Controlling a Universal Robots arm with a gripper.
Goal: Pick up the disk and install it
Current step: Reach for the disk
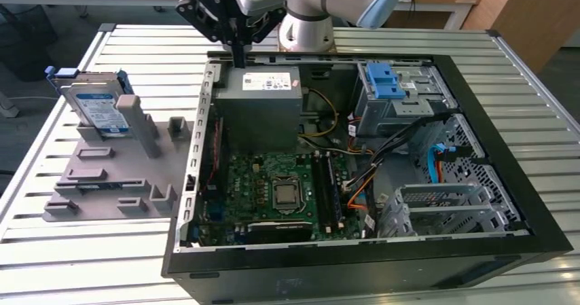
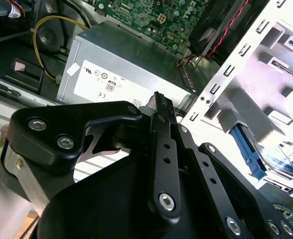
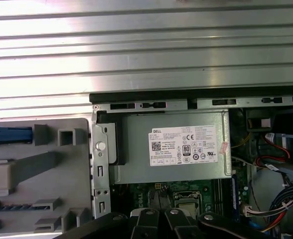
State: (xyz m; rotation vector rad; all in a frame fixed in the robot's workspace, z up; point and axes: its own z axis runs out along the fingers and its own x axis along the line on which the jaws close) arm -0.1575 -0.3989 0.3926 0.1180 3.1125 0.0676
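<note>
While the disk [image 1: 98, 109] stands apart, the closed, empty end effector [image 1: 240, 57] points straight down.

Fine print and certification marks cover the power-supply box's [image 3: 136, 167] white sticker [image 3: 185, 145]; the disk [image 1: 91, 86] carries a white-and-blue label [image 1: 102, 113].

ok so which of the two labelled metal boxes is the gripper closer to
The grey power-supply box inside the case, white sticker on top: the gripper hangs at its edge. The disk, blue-framed, stands in the grey fixture outside the case.
</note>
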